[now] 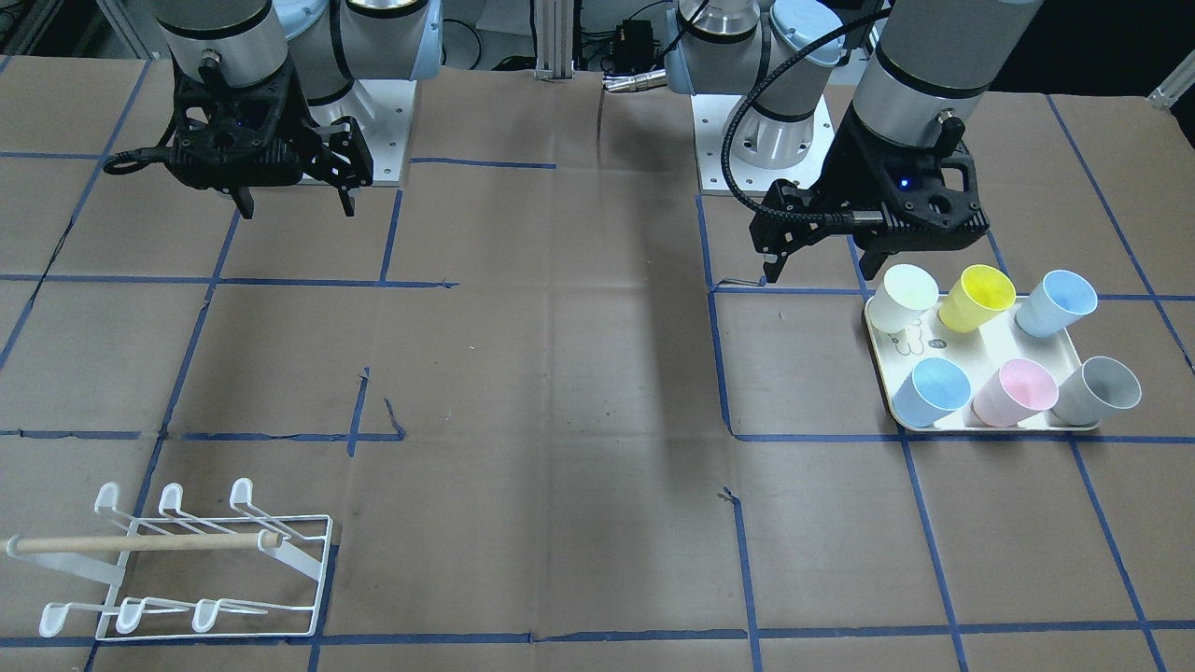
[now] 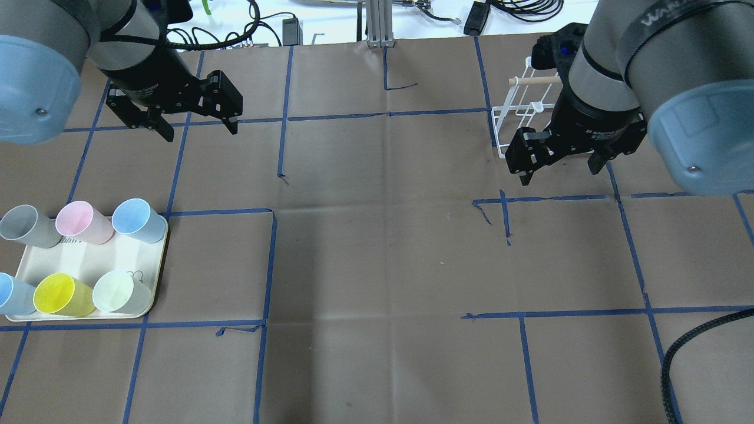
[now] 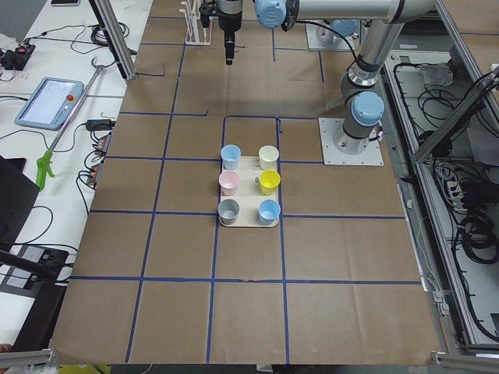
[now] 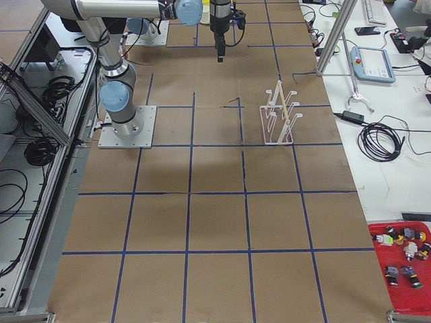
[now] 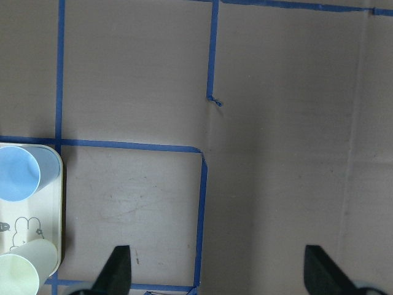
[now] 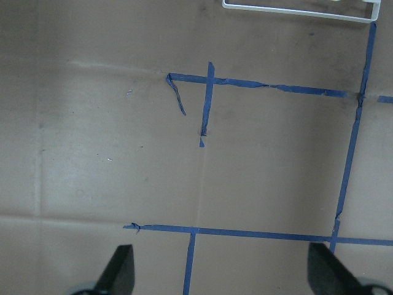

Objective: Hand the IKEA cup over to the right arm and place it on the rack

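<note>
Standing mouth-up on a cream tray point(image 1: 971, 353), six cups point(image 2: 82, 222) were seen in two rows of three. In the row nearer the robot, a cream cup point(image 1: 907, 297), a yellow cup point(image 1: 976, 297) and a light-blue cup point(image 1: 1055, 303) were set side by side. In the row farther from it, a blue cup point(image 1: 936, 392), a pink cup point(image 1: 1013, 392) and a grey cup point(image 1: 1097, 390) were lined up. None of the cups was touched by either arm.

The left gripper point(image 1: 822, 271) was held above the table point(image 1: 560, 373) beside the tray, on the side toward the table's middle. Its fingers were spread wide and nothing was gripped. In the left wrist view, only the tray's edge and two cups were caught at the left margin.

The rack point(image 1: 215, 560) was placed well apart from the tray, at the table's other end on the side away from the robot. A wooden dowel point(image 1: 140, 542) was laid across it, and no cup was hung on its prongs.

The right gripper point(image 2: 559, 174) was held above the table near the rack, likewise spread and empty. Only a strip of the rack's base wire was shown at the top of the right wrist view. The table was covered in brown paper and marked off in squares with blue tape point(image 1: 719, 373).
</note>
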{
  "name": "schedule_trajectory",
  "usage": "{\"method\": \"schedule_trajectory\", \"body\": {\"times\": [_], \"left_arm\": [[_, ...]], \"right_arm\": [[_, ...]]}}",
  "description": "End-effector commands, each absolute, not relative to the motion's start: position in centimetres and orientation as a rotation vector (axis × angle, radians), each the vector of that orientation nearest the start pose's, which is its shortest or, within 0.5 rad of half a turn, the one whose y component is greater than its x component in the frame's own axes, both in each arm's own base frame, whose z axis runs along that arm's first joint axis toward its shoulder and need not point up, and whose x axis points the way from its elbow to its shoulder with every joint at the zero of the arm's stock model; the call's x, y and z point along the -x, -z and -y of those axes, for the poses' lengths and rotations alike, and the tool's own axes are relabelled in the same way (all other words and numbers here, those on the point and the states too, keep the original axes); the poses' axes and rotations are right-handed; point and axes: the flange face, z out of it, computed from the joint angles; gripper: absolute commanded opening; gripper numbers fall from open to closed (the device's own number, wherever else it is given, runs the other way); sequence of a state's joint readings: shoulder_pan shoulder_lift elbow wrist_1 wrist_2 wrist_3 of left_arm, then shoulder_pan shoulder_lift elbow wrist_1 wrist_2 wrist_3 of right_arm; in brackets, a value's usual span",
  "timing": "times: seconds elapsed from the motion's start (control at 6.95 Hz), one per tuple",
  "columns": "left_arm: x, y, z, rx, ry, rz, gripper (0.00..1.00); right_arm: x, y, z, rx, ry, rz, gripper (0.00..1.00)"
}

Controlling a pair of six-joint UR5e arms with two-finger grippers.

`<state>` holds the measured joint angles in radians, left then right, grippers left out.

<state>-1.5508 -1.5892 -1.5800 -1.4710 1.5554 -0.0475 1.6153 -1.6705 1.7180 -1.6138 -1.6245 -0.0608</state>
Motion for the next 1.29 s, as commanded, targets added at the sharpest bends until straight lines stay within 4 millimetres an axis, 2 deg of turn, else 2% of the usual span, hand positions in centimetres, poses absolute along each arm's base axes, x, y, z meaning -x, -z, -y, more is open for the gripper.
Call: {"method": "schedule_trajectory", "body": {"times": [0.0,1.15], "left_arm": [[12.47,-48.45,50.91,0.106,0.113,-3.154,1.0],[12.32,-47.9,50.67,0.075,0.094,-3.147,1.0]], "right_arm": [[-14.78,-46.68,44.26,0.167,-0.008,-3.191,1.0],[-14.71,-46.19,44.24,0.167,-0.02,-3.191,1.0]]}}
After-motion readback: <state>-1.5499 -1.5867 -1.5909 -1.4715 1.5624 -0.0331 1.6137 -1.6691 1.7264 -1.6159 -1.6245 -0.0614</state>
